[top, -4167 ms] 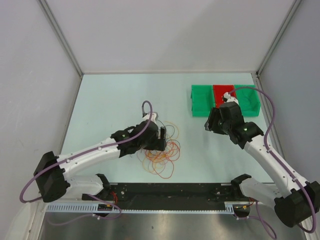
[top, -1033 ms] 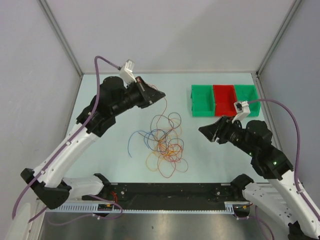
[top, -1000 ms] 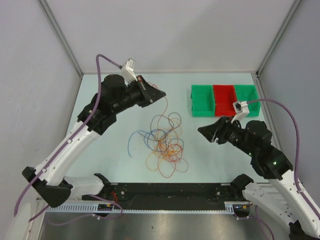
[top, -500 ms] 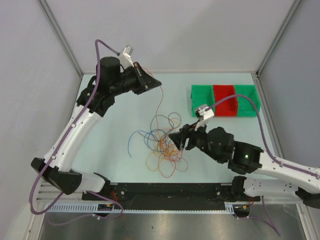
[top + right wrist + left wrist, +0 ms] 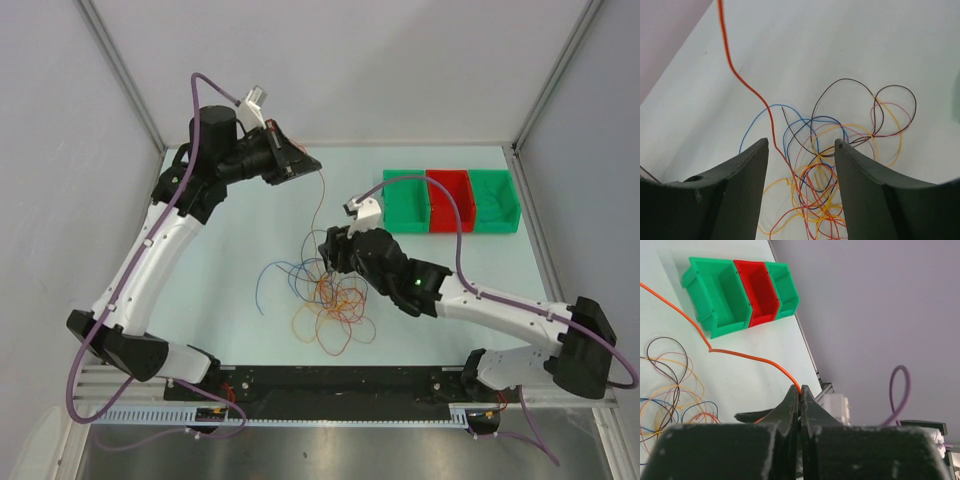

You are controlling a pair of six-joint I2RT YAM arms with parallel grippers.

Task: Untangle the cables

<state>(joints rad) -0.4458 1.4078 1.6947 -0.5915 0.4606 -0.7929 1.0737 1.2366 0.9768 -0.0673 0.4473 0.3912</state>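
Tabletop [image 5: 220, 210]: pale and flat, carries everything. Landmark is the bin row [image 5: 450, 200] at its far right: green, red, green, packed side by side.

Left arm [image 5: 160, 240]: reared up high, well left of the bin row. Right arm [image 5: 480, 300]: stretched well above the tabletop, crossing on the near side of the bin row, wrist ending left of it.

Cables [image 5: 325, 295]: loose tangle of thin orange, red, yellow, blue and dark brown loops. It lies flat on the tabletop, left of the bin row and nearer the arm bases, well apart from the bins.

Orange cable [image 5: 747, 357]: a single strand lifted out of the far side of the tangle. It runs through the air left of the bin row up to the left arm's tip, with one kink partway along.

Left fingers [image 5: 790, 400]: pressed together, pinching the orange cable's upper end. The strand exits right at the tips. They are raised, well left of the bin row.

Right fingers [image 5: 757, 155]: spread moderately wide, nothing gripped. They sit over the far part of the tangle, left of the bin row. The orange strand and the loops show through the gap. They look clear of the wires, but I can't confirm contact from either view.
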